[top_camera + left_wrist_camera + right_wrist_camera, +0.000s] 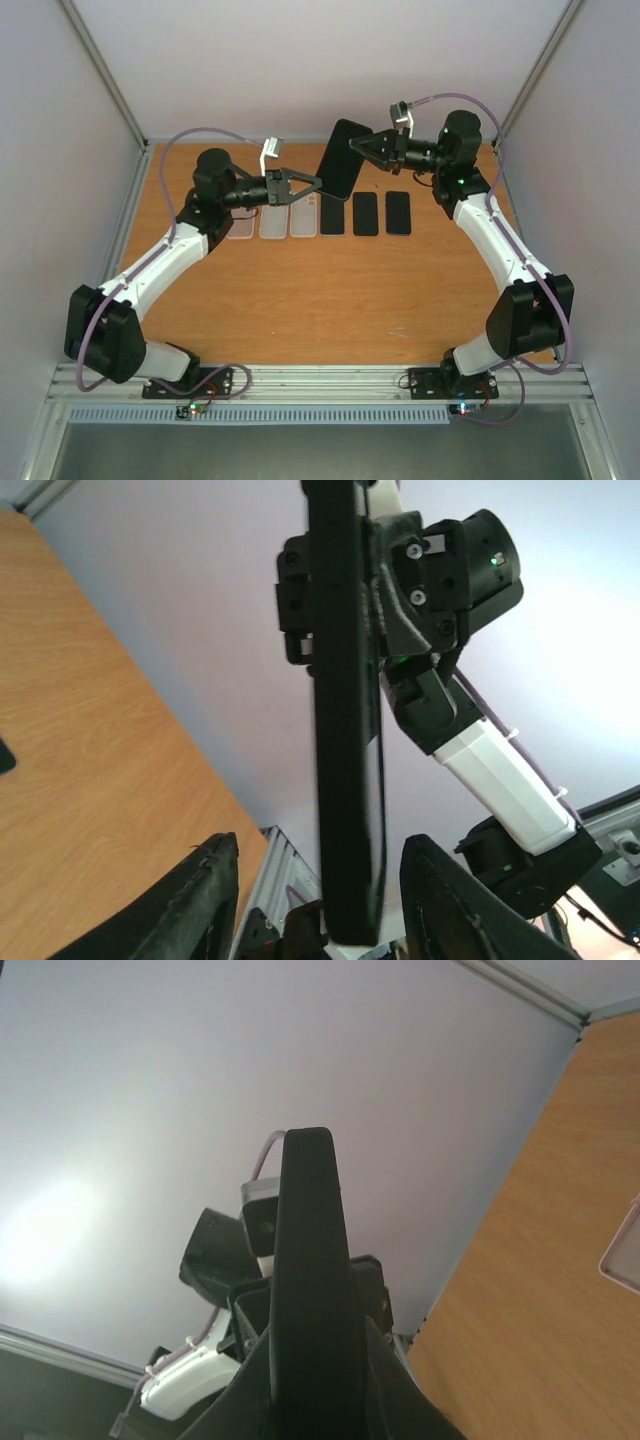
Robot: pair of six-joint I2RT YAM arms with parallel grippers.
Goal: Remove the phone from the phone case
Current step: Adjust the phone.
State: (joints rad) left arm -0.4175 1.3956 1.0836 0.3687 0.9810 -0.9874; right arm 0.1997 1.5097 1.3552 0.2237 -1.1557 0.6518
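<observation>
A wooden table point(300, 300) forms the floor of a booth with pale walls point(330, 60) at the back and on both sides. Toward its far edge lies one flat row: three clear cases point(273, 228) on the left, three dark phones point(365, 213) on the right, each just beside the next. Along the near edge runs a slotted metal rail point(330, 378) — a grey ribbed strip point(300, 413) lies in front of it.

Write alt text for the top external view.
The right gripper holds a black phone above the table, shut on one edge; the left gripper is open around the opposite edge. Beneath, clear cases and dark phones lie in a row.
</observation>
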